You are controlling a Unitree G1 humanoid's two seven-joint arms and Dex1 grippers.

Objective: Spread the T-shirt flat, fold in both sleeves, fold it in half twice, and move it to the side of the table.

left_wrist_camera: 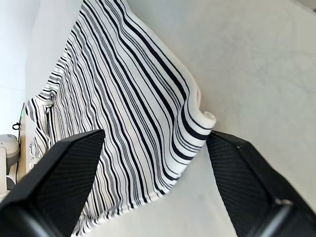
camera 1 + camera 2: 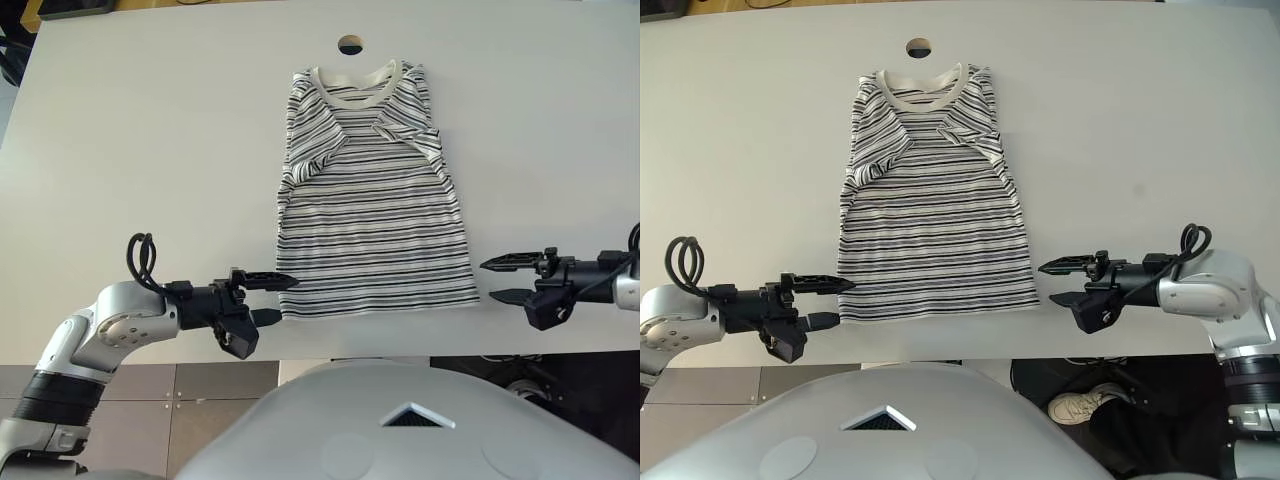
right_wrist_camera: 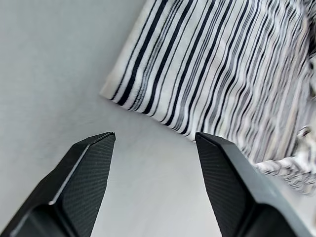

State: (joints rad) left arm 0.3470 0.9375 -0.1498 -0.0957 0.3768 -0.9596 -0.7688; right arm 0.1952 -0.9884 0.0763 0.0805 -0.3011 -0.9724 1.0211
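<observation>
Well, striped T-shirt flat on table.

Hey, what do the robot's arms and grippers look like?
Silver-grey arms, left arm and right arm, end in black parts: left gripper, right gripper. Each has two tapering, pointed fingers with finely textured faces. A looped black cable sits at each wrist.

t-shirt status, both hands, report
Left hand open at the near-left hem corner. Right hand open, just off the near-right corner. T-shirt flat, both sleeves folded in, not yet halved. Nothing in the way.
</observation>
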